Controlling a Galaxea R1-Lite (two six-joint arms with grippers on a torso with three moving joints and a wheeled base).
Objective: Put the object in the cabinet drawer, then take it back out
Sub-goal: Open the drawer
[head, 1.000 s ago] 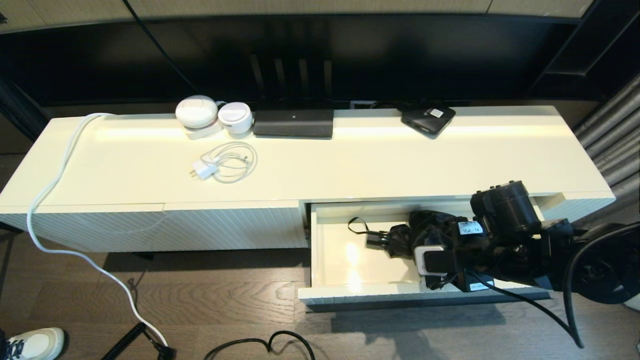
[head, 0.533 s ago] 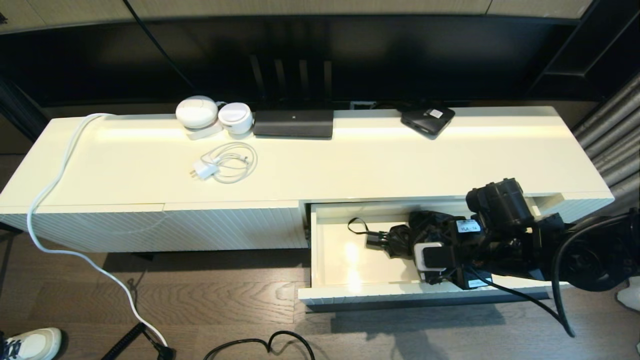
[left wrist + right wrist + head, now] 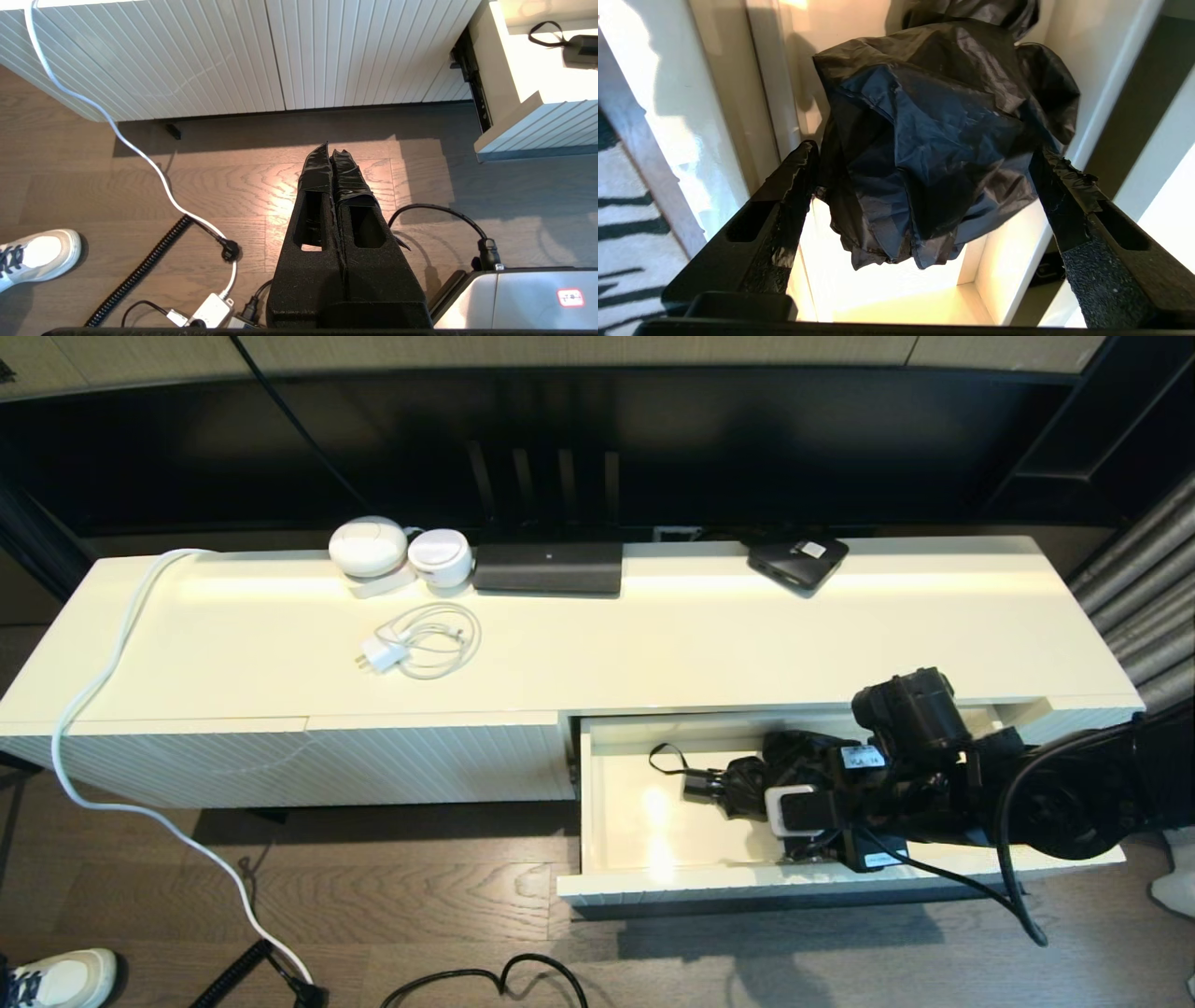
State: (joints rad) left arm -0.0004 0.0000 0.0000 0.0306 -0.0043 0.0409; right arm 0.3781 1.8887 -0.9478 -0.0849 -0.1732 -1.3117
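Nearest, dark wood-plank flooring (image 3: 448, 905) is running under the cabinet, with a white power cable (image 3: 103, 709) trailing down to it and a white sneaker (image 3: 58, 976) showing at the floor's edge. The cabinet drawer (image 3: 653, 877) is standing pulled out, and the umbrella (image 3: 747, 779) is lying inside it on the cream floor, handle and wrist loop pointing toward the robot's left.

The right gripper (image 3: 924, 186) is reaching into the drawer from the right, its arm lying low across the drawer's front corner. Its fingers (image 3: 794, 186) are standing spread on either side of the bunched canopy (image 3: 943, 135), close against the fabric but not squeezing it. The left gripper (image 3: 334, 158) is hanging parked over the floor beside the fluted front panel (image 3: 210, 56), fingers pressed together.

A small white label on the right arm is carrying print too small to read. Farther back, on the cabinet top (image 3: 653, 644), a coiled white charger (image 3: 415, 644), two round white devices (image 3: 397, 553), a flat dark box (image 3: 548, 567) and a black box with a white label (image 3: 798, 558) are sitting before a dark wall recess.
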